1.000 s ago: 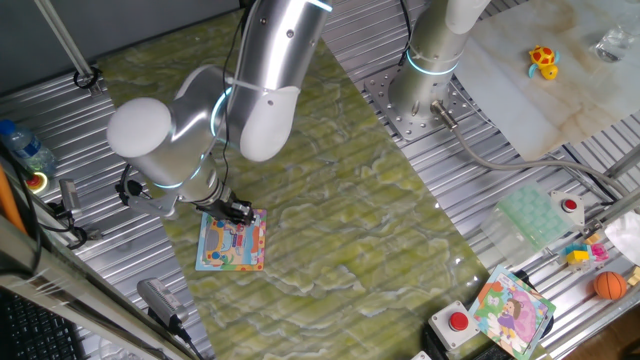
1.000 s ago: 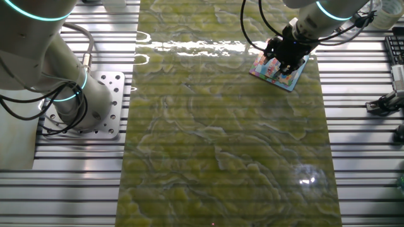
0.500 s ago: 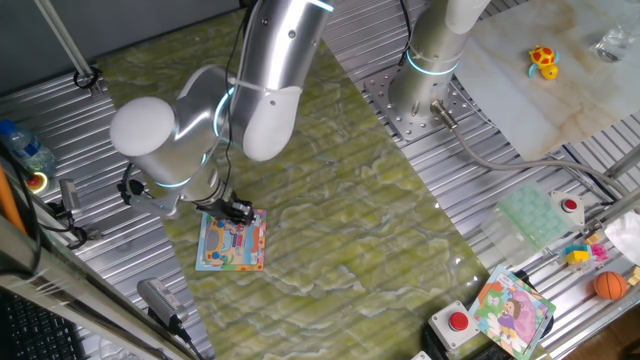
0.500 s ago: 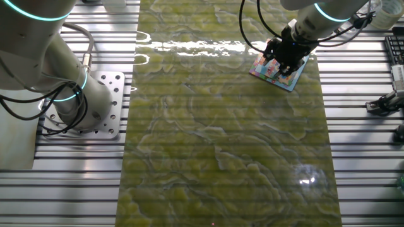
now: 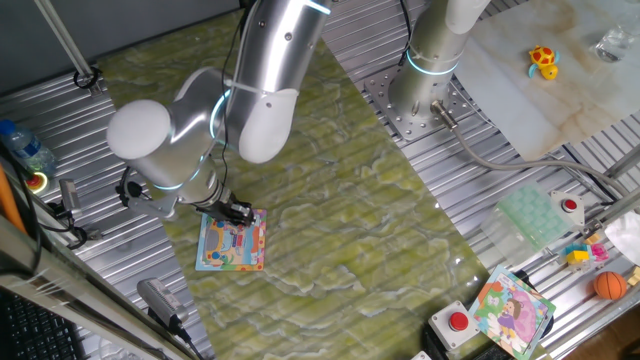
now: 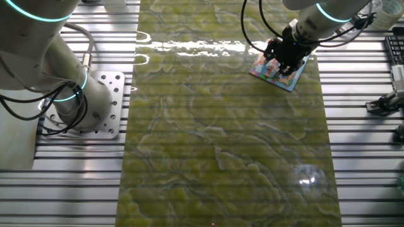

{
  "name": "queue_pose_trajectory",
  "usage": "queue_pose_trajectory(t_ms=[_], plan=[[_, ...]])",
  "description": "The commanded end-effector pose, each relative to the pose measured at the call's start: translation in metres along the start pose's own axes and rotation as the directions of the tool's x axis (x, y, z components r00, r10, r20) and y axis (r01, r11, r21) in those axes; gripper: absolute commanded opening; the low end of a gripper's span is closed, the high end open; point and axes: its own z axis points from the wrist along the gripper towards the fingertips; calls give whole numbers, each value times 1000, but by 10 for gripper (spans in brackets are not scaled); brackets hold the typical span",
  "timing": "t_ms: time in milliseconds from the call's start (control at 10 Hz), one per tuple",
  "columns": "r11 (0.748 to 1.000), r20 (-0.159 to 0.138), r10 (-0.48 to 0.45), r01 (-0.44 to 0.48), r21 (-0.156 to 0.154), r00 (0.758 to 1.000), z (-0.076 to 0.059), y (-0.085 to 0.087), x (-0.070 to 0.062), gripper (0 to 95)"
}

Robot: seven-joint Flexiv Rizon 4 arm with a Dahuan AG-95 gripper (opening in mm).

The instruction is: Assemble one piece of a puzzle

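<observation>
The puzzle (image 5: 232, 245) is a small square board with a light-blue border and an orange, pink and yellow picture, lying flat on the green mat. In the other fixed view the puzzle (image 6: 279, 74) lies at the mat's far right edge. My gripper (image 5: 236, 212) reaches down onto the board's far edge, its black fingers touching or just above the picture. The same gripper (image 6: 282, 60) covers the board's upper part there. The piece is hidden; I cannot tell whether the fingers hold it or how wide they stand.
A second arm's base (image 5: 428, 62) is bolted at the mat's far side. A purple-and-green picture board (image 5: 511, 310), red buttons (image 5: 458, 322), an orange ball (image 5: 609, 285) and a yellow toy (image 5: 543, 60) lie off to the right. A bottle (image 5: 27, 148) stands at the left.
</observation>
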Motion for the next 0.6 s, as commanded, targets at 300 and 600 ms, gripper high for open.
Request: queue_pose_trajectory(t_ms=[300, 600], plan=[[1000, 2, -4, 4, 10, 1000, -2, -1, 1, 380], [1000, -12, -5, 6, 12, 1000, -13, 1, 0, 380]])
